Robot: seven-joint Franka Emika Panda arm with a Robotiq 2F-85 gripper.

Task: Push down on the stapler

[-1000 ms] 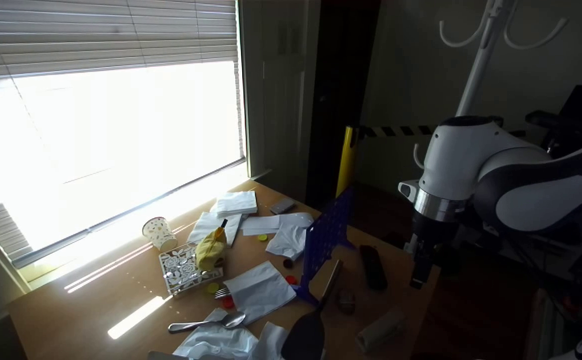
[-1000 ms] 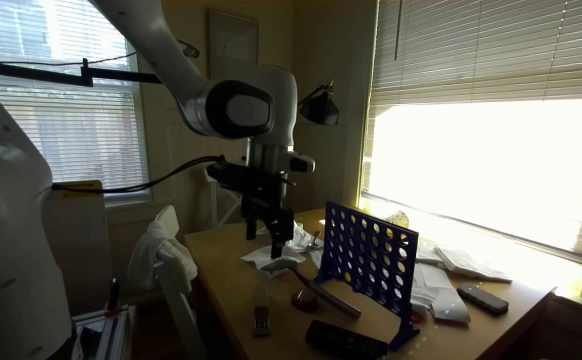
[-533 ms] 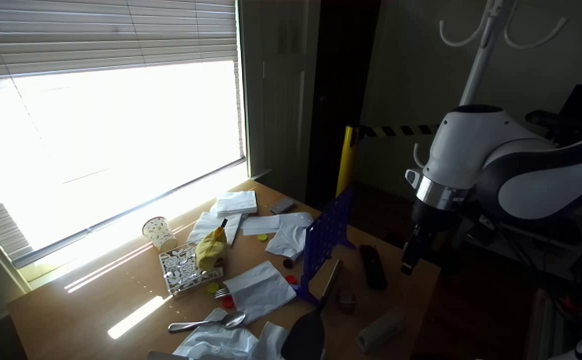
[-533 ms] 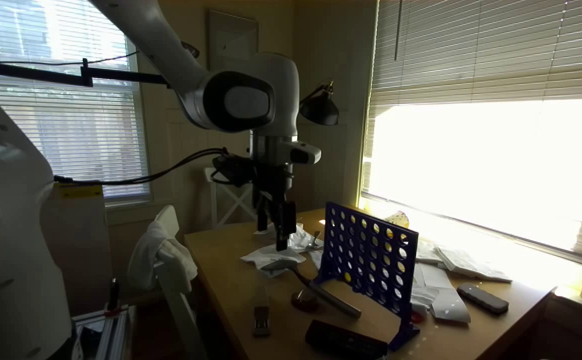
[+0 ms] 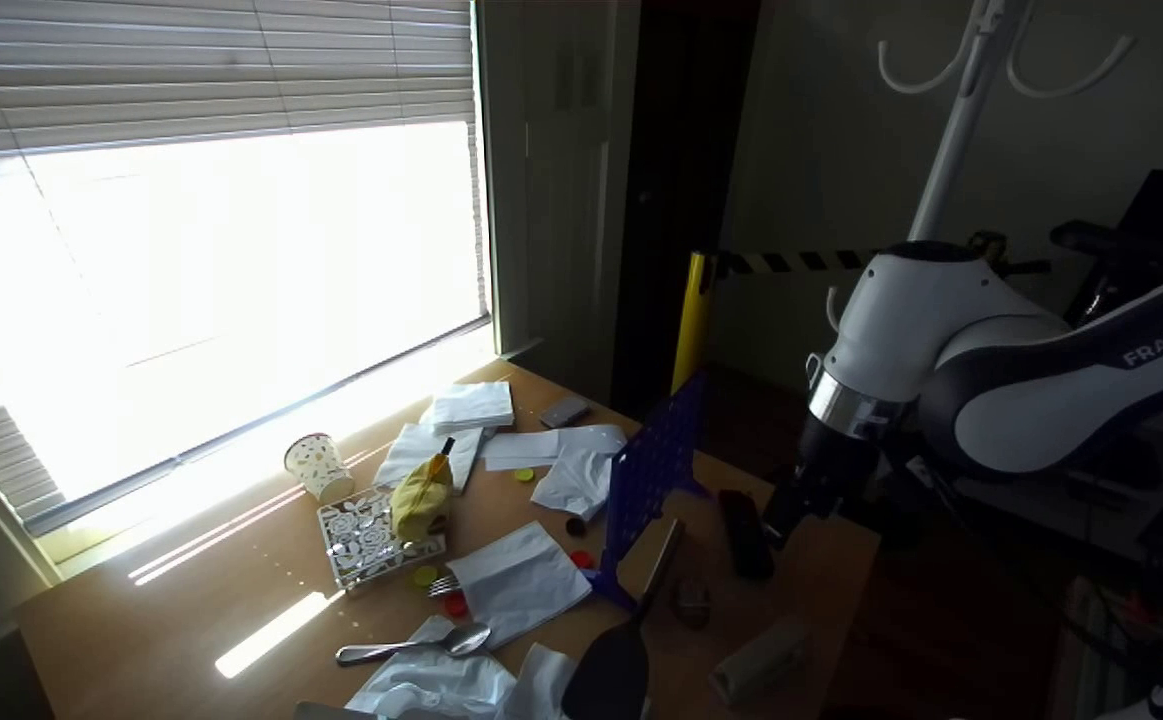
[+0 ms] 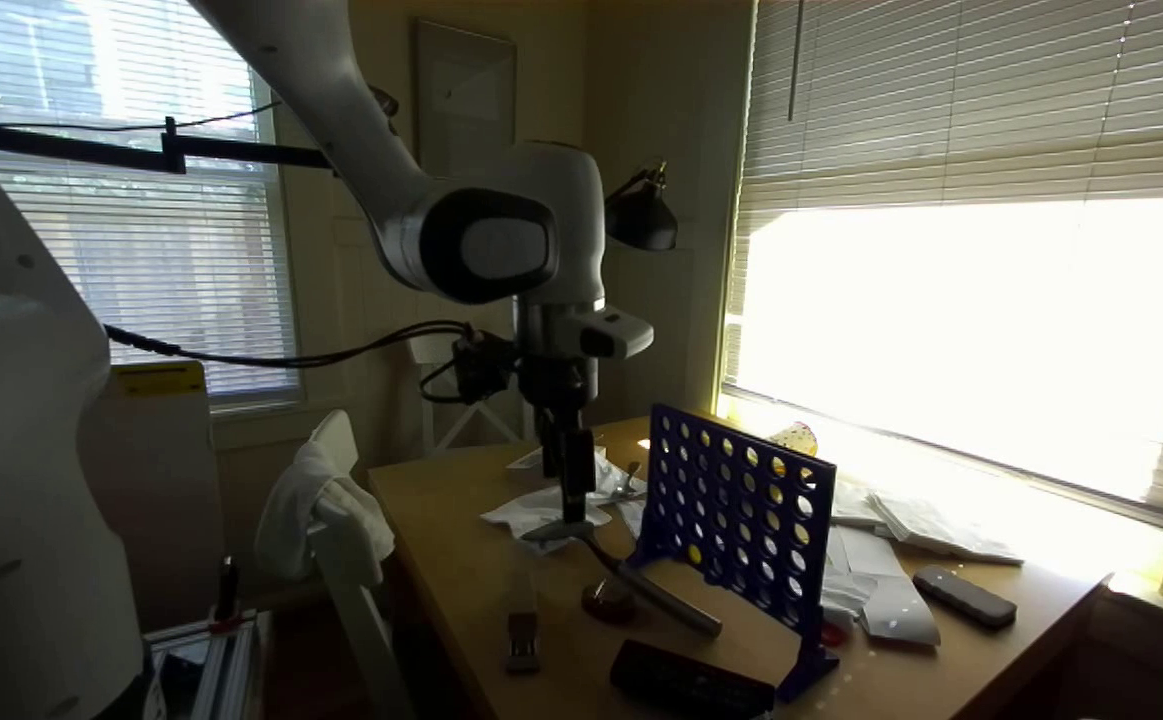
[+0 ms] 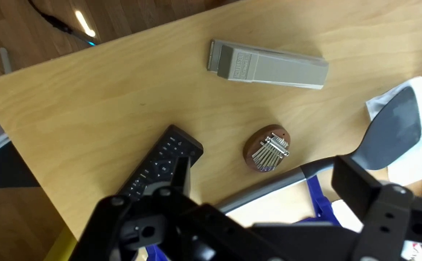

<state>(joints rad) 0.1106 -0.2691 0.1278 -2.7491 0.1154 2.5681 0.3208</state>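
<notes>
- While two black fingers [image 7: 354,186] are spread wide over the pale wooden worktop [image 7: 123,90], the long grey stapler [image 7: 276,65] lies on it, near a round brown thumb piano [image 7: 267,148].
- Near the bright window [image 5: 241,250] there is a spotted white paper cup [image 5: 319,470]; its content I cannot see.

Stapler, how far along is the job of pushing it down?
Done: no press shows; the gray stapler lies on the table, the gripper apart from it. In hand: nothing; the jaws stand wide open in the wrist view. Left: probably moving over the stapler, then pressing.
</notes>
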